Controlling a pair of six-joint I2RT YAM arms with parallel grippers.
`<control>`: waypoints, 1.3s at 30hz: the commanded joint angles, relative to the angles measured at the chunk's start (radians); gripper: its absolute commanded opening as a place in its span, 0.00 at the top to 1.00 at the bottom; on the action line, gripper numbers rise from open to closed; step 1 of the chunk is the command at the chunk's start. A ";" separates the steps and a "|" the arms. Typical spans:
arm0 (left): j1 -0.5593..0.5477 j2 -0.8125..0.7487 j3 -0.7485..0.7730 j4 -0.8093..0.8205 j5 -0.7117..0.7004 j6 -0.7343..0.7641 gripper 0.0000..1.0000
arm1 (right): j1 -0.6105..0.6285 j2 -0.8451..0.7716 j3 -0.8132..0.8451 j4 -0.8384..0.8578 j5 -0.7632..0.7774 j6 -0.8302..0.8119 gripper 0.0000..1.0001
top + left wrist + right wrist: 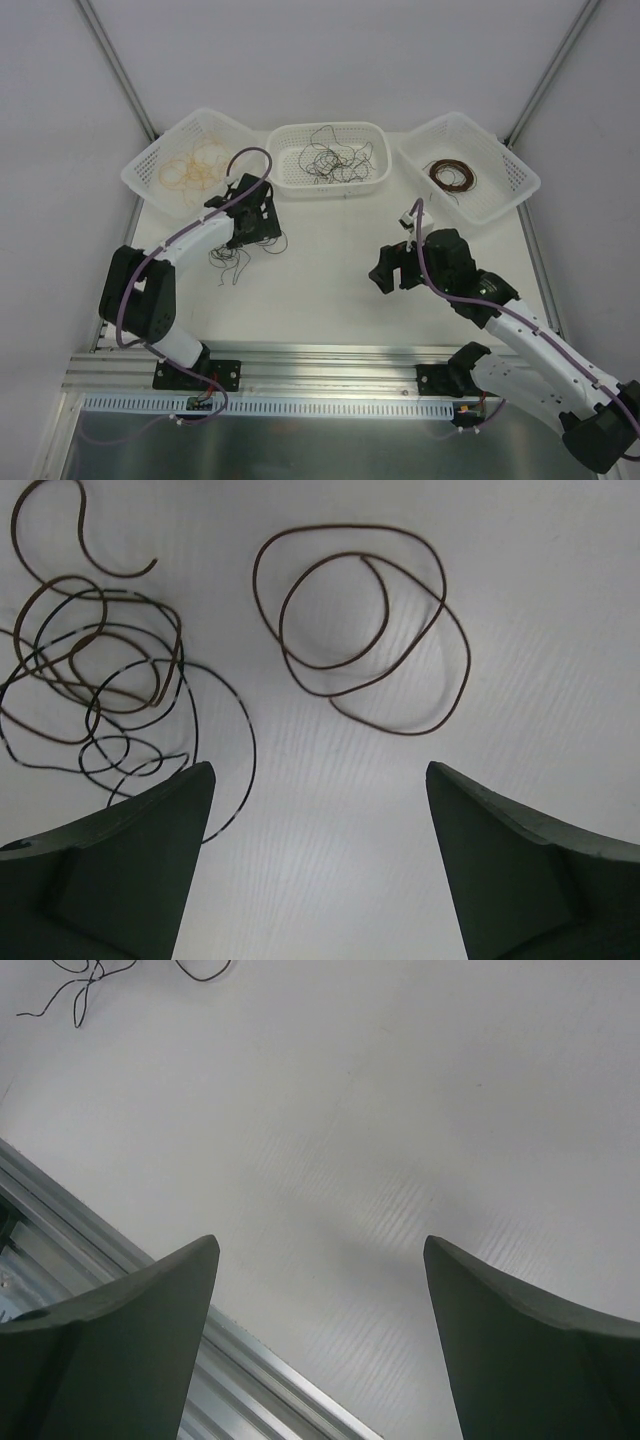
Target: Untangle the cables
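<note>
A: State of the left claw [318, 768]?

B: Released. Fingers wide, nothing between them. It hangs over the worktop [330, 260] at left centre of the top view, just below the left basket [140, 175].

A: Where are the cables [232, 258]?

B: A small black-and-brown tangle [100, 680] lies on the worktop, at the left of the left wrist view, reaching past the left finger. One brown loop [386, 605] lies apart from it, upper centre, ahead of the gap. The rest sit in baskets along the top of the top view: tan in the left one, a black snarl in the middle basket [330, 127], a brown coil in the right basket [505, 165].

A: And the right claw [320, 1243]?

B: Released and empty, over bare worktop at right centre. Only stray cable ends show in the upper left corner of its view.

A: Risks from here?

B: My judgement only. The strands are hair-thin and lie flat, so a pinch may close on nothing or skid the loop aside. A descent drifting left could catch the tangle's outer black curl and drag the whole knot along. Springy loops may also flick back into the tangle once let go.
</note>
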State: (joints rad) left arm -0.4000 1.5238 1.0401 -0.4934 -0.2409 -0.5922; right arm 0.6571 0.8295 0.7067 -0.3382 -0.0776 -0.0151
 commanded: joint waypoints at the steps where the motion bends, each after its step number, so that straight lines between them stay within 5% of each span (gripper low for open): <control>1: -0.002 0.079 0.090 0.029 -0.028 -0.026 0.12 | 0.004 -0.043 -0.006 -0.005 0.016 0.010 0.12; 17: 0.036 0.282 0.150 0.049 -0.047 -0.089 0.31 | 0.006 -0.181 -0.022 -0.120 0.045 0.006 0.12; 23: 0.044 0.335 0.156 0.069 -0.035 -0.075 0.53 | 0.006 -0.188 -0.027 -0.119 0.052 0.010 0.12; 30: 0.041 0.326 0.115 0.079 -0.023 -0.066 0.99 | 0.004 -0.173 -0.038 -0.090 0.036 0.010 0.12; 39: -0.155 0.188 0.077 0.101 -0.063 0.069 1.00 | 0.006 -0.086 -0.064 0.095 -0.098 0.102 0.12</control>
State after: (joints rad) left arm -0.4549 1.8023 1.1290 -0.3878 -0.2905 -0.5953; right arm 0.6586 0.7120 0.6495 -0.3714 -0.0944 0.0372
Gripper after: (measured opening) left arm 0.010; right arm 0.877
